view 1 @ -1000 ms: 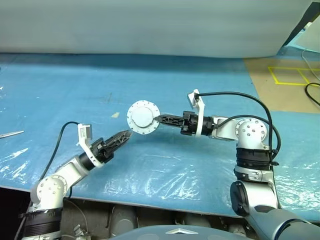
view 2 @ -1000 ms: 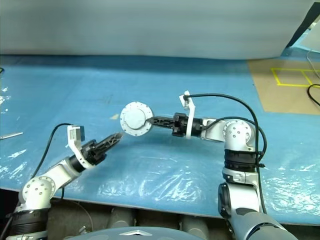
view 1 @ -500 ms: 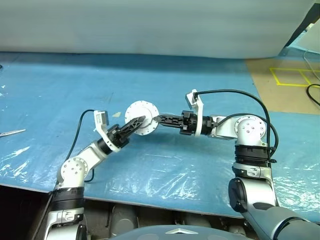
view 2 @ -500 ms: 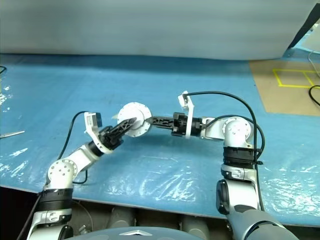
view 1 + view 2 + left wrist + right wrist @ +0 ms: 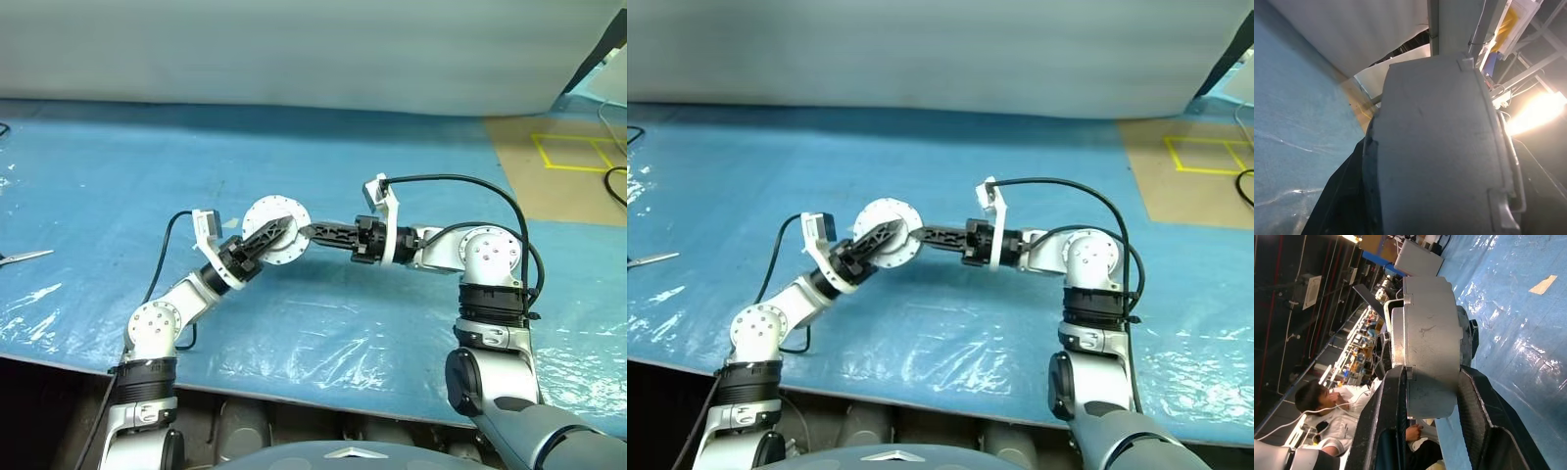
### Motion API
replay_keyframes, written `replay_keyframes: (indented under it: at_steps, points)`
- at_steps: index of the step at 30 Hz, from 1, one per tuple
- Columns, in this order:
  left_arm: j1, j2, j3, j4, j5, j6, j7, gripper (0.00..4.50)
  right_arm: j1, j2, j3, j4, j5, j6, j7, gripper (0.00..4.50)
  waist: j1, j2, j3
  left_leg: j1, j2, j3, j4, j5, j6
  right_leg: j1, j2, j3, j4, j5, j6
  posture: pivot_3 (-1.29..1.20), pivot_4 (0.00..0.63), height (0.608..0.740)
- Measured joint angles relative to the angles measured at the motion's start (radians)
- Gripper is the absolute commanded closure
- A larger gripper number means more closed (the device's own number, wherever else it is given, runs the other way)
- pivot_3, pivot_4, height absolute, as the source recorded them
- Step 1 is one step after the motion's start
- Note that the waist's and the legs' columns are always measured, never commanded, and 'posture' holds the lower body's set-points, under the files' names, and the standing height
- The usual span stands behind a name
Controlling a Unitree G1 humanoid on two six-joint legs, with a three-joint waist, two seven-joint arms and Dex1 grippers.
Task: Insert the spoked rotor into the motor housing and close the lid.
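Housing [image 5: 275, 231], lid on, held above mid-table, clamped edgewise by right gripper [image 5: 306, 232]; left gripper [image 5: 279, 229], part-open, straddles it; next: pinch to seat lid.

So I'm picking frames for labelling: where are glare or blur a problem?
Left wrist view: a bright lamp flares at one edge, and the motor housing sits so close it looks soft. Right wrist view: the housing between the right gripper fingers is sharp. Head views: the plastic sheet shows glossy white glints.
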Motion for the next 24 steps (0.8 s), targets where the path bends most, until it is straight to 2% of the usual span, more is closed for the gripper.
replay_keyframes:
  at_steps: [11, 20, 24]
  points:
    - [-0.023, -0.028, 0.0, -0.01, -0.015, -0.004, 0.049, 1.86, 0.0, 0.01, -0.022, 0.001, 0.01, -0.021, -0.007, 3.4, 0.0, 0.0, 0.0, -0.001, 0.001, -0.001, 0.001, 0.0, 0.0, 0.0, 0.0, -0.001, 0.002, 0.0, 0.0, 0.0, 0.15, 0.74]
    - [-0.013, -0.012, -0.003, 0.008, 0.006, -0.016, -0.005, 1.86, 0.016, 0.008, 0.014, -0.017, 0.002, -0.055, -0.005, 3.4, 0.0, 0.0, 0.0, -0.001, 0.001, -0.001, 0.001, 0.0, 0.0, 0.0, 0.0, -0.002, 0.002, 0.0, 0.0, 0.0, 0.15, 0.74]
    - [-0.012, -0.005, -0.004, 0.008, 0.034, -0.022, 0.006, 1.86, 0.022, -0.001, 0.04, -0.034, -0.03, -0.091, -0.021, 2.06, 0.0, 0.0, 0.0, -0.001, 0.001, -0.001, 0.001, 0.0, 0.0, 0.0, 0.0, -0.002, 0.002, 0.0, 0.0, 0.0, 0.15, 0.74]
